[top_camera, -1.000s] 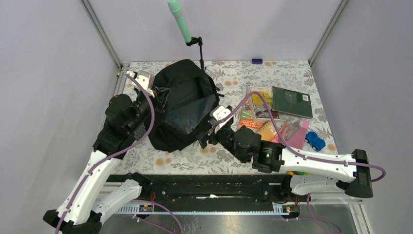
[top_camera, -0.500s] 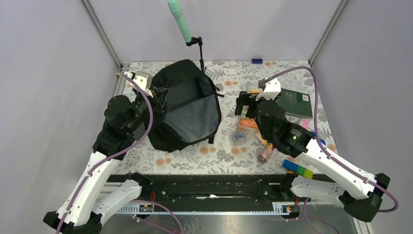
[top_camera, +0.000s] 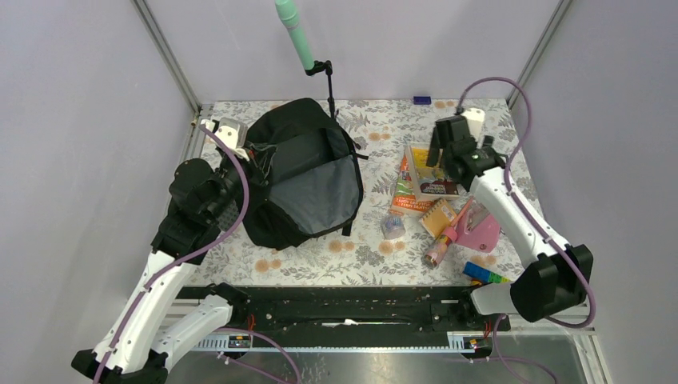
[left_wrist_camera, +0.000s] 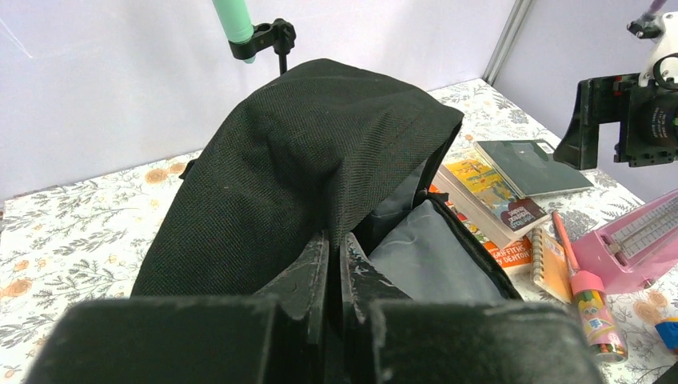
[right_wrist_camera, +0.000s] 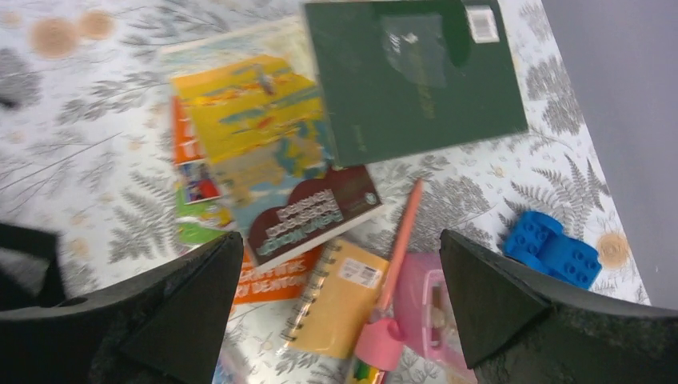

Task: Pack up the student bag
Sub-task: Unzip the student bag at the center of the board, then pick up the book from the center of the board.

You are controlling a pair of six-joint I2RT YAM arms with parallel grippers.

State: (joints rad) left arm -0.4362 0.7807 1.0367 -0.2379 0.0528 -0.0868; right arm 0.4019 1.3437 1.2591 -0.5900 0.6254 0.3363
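my left jaws pinch the rim of the large soft black fabric backpack (top_camera: 308, 180) at ten o'clock, propping its mouth open, while my right jaws hang apart over colourful paperback books (top_camera: 424, 182) at two o'clock.

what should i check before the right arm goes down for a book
1. student bag mouth open, grey lining showing: ok
2. left gripper shut on the bag's edge: ok
3. right gripper open, holding nothing: ok
4. right gripper above the yellow book: ok
5. green notebook clear of the yellow book: cannot tell, their edges meet
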